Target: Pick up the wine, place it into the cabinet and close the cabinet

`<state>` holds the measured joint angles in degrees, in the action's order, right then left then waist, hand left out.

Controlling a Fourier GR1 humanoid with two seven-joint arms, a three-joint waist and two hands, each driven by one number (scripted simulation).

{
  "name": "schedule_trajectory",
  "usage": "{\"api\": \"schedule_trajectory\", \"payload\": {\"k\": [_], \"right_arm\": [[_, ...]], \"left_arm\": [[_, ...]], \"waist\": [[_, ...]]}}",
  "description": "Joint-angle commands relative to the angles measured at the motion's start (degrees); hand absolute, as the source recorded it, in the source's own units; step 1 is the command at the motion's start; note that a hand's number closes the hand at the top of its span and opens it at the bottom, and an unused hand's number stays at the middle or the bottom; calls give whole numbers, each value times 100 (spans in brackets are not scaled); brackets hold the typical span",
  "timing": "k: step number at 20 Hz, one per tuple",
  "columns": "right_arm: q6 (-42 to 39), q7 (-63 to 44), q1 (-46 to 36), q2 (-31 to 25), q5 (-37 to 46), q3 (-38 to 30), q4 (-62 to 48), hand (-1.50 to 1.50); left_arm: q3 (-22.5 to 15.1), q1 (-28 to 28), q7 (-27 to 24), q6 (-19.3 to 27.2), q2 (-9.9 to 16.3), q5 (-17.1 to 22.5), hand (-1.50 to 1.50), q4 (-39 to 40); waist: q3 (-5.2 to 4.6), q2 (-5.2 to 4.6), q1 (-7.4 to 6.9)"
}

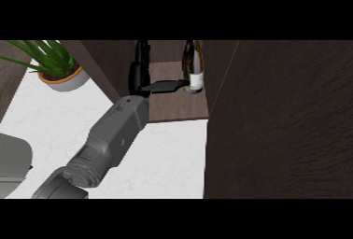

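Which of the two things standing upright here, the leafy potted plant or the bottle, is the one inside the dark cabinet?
The wine bottle. It stands on the cabinet shelf beside the hand, while the potted plant sits outside on the white counter.

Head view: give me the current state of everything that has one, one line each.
Wine: upright, standing on the cabinet shelf.
Cabinet: open; the door stands out toward the camera at right.
Hand: inside the cabinet, thumb reaching toward the wine's label; whether it touches cannot be told; which hand it is cannot be told.
Plant: upright in its pot on the counter, left of the cabinet.
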<state>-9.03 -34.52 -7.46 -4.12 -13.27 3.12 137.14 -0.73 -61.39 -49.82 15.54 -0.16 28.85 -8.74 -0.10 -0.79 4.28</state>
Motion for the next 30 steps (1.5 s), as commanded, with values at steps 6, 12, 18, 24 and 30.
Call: {"api": "schedule_trajectory", "payload": {"k": [6, 12, 18, 24, 30], "right_arm": [[129, 1, 200, 102, 29, 116, 323, -150], [87, 150, 369, 151, 263, 400, 322, -150], [258, -91, 234, 69, 233, 261, 511, -150], [100, 46, 310, -155, -76, -217, 469, -150], [276, -71, 310, -34, 10, -77, 512, -150]], "left_arm": [[-774, 736, 327, 162, 16, 922, -150, -744], [-2389, 1909, 327, 1023, 16, 1692, -150, -2382], [-3657, 2731, 598, 2278, 16, 1890, -150, -4165], [-3788, 3529, 846, 2655, 17, 1044, -150, -5411], [-4494, 4585, 1163, 3475, 238, 666, -150, -7196]], "waist": [[9, 103, -132], [8, 116, -160], [8, 111, -330], [11, 99, -436], [11, 112, -480]]}}
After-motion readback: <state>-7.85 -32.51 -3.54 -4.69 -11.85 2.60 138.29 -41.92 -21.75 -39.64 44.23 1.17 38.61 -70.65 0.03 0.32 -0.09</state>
